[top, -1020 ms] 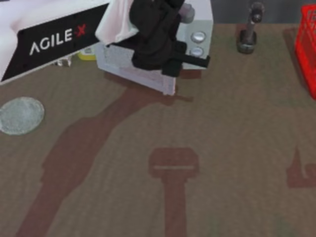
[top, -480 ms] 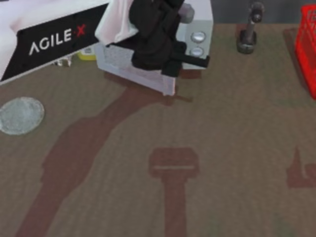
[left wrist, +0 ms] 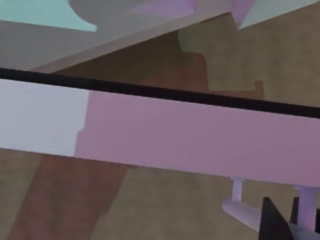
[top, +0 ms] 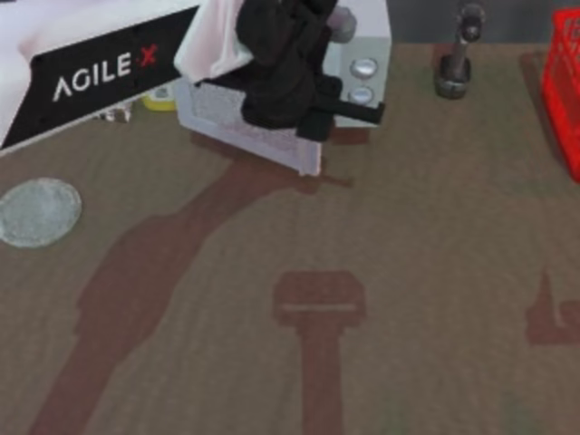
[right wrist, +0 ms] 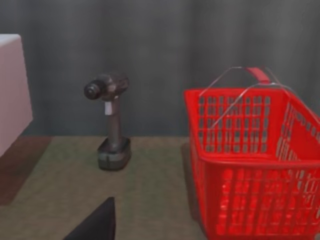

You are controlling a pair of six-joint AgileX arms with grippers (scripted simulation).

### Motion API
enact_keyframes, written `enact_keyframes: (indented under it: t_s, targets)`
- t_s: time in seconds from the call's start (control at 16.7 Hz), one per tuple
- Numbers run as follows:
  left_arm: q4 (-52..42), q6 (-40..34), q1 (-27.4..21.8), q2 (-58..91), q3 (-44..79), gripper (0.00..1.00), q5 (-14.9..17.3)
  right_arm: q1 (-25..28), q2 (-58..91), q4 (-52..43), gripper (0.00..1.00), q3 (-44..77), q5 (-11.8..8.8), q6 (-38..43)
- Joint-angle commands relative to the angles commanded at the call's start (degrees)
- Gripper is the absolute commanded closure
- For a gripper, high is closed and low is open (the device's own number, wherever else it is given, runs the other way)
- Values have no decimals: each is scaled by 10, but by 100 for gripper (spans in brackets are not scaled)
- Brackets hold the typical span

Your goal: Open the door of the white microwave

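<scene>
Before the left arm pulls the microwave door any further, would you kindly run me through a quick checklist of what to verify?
1. Door partly swung out from the white microwave: ok.
2. Left pincer at the door's free edge, near the handle: ok.
3. Left pincer's grip on the handle: cannot tell.
4. Table ahead of the door's swing bare; grey disc lies far to the left: ok.
5. Drill and red basket stand to the right, away from the door: ok.
6. Right pincer away from the microwave, facing drill and basket: ok.
</scene>
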Motion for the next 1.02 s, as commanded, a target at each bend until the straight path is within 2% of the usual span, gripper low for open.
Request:
enact_keyframes:
  t_s: [0.18,0.54,1.02]
  targets:
    - [1,-1,-4,-2,-1,100,5,0,0,0,0,0,0,0]
    - [23,53,12,-38,-56,100,30,0,0,0,0,0,0,0]
    - [24,54,12,-39,-57,100,31,0,0,0,0,0,0,0]
